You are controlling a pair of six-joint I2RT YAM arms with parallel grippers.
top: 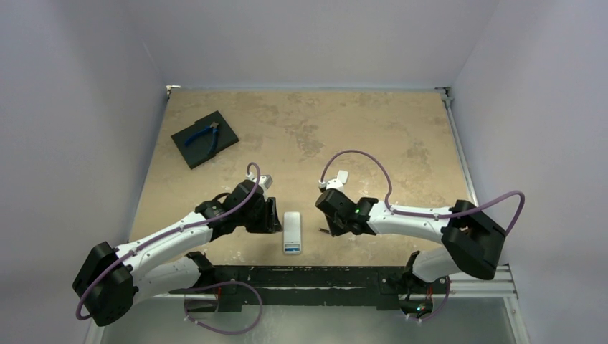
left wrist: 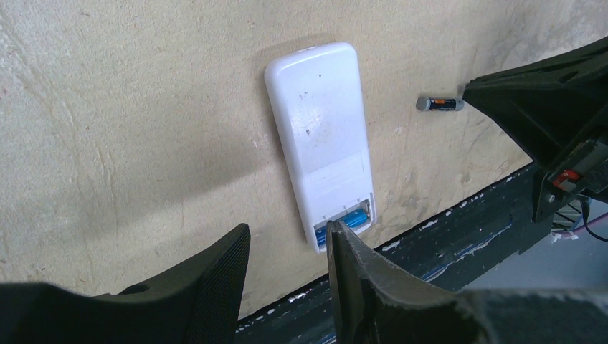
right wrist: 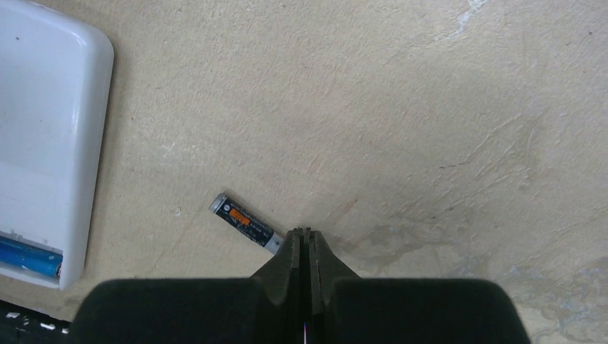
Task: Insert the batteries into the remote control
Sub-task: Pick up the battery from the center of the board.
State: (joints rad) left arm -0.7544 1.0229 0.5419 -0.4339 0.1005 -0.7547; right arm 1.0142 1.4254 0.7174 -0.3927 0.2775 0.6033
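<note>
Logging the remote control (top: 292, 232) as lying back-up on the table (top: 323, 129) near the front edge, between both arms. We are seeing its end compartment uncovered, with the blue battery (left wrist: 349, 219) sitting inside. The dark battery (right wrist: 245, 223) is lying loose on the table beside the remote. The right gripper (right wrist: 307, 236) is holding its jaws fully together, empty, tips at that battery's end. The left gripper (left wrist: 287, 240) is hovering half-spread, gripping nothing, by the compartment end.

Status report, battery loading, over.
Left gripper open, empty. Right gripper shut, tips by dark battery on table. Blue battery in remote control. Nothing blocking.
</note>
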